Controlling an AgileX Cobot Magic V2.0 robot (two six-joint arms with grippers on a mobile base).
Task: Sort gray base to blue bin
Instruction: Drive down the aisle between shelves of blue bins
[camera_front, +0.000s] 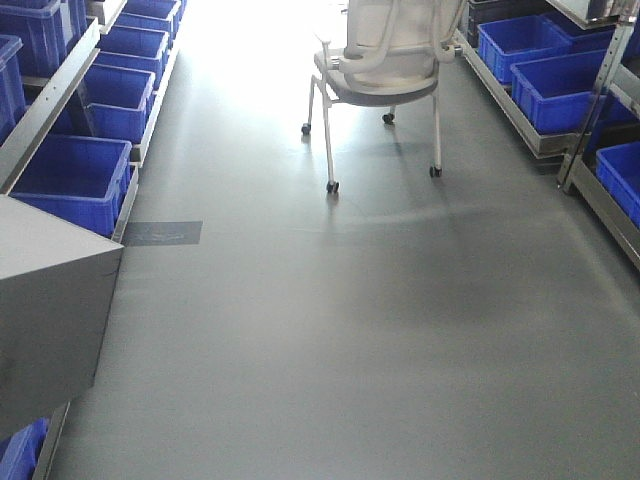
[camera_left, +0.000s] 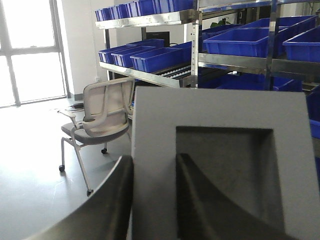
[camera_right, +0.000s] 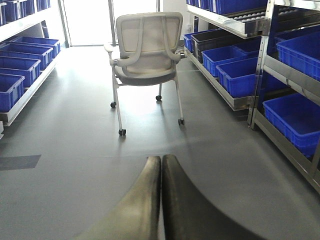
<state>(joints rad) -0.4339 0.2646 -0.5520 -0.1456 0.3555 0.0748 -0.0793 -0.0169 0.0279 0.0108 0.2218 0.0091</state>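
Holding the gray base (camera_left: 220, 112) by one wall, the left gripper (camera_left: 155, 167) is clamped: one dark curved finger outside, the other inside the square recess. Base: matte gray, box-shaped, flat-faced. Beyond and above that gripper, blue bins (camera_left: 150, 57) on steel shelves (camera_left: 235, 61): glossy smooth plastic, rectangular, thick-rimmed, contents hidden by their walls. Ahead of the right gripper (camera_right: 161, 162), whose bare fingers press flat together, a mesh-backed wheeled chair (camera_right: 147, 35).
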